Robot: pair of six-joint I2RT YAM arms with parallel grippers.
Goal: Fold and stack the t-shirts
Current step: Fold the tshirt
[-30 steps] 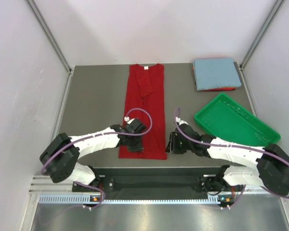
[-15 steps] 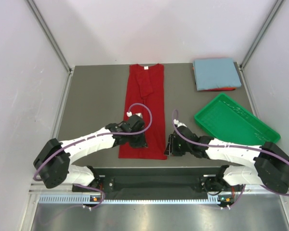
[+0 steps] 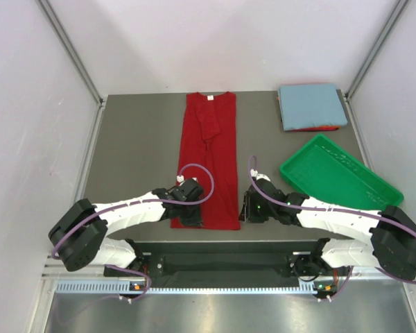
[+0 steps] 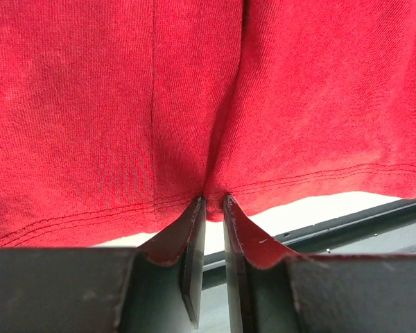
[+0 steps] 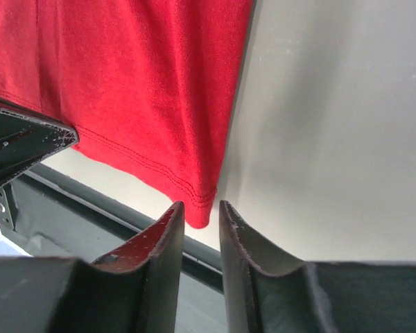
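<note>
Red shirt (image 3: pixel 209 149) lies down the table's (image 3: pixel 135 139) middle, hem at the near edge. Your left gripper (image 4: pixel 211 201) is clenched on the puckered hem. Right gripper (image 5: pixel 201 208) straddles the hem corner; can't tell if it bites. The cloth looks light and floppy, so take it by the hem corners.

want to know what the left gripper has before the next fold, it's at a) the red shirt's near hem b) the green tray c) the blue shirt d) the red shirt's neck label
a, the left gripper pinches the near hem of the red shirt, and the cloth puckers toward its tips.
</note>
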